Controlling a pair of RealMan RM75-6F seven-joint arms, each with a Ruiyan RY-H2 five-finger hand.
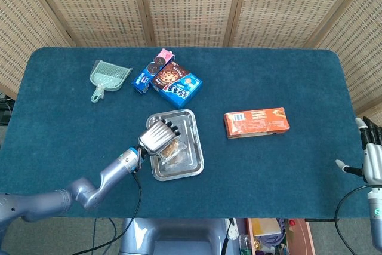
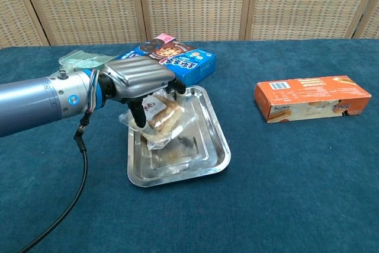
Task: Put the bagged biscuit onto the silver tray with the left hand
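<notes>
The bagged biscuit [image 2: 161, 118] hangs in the left robot hand [image 2: 141, 81], pinched between thumb and fingers, directly over the silver tray [image 2: 214, 147]. In the chest view the bag trails below and toward 5 o'clock from the palm, its long axis slanting from 11 to 5 o'clock; whether its lower corner touches the tray floor I cannot tell. Judged from this, the coming move is only a short lowering and release. The right robot hand [image 1: 371, 160] is spread and idle, well apart at the counter's [image 1: 268, 165] 3 o'clock edge. An orange box [image 2: 311, 97] lies between.
</notes>
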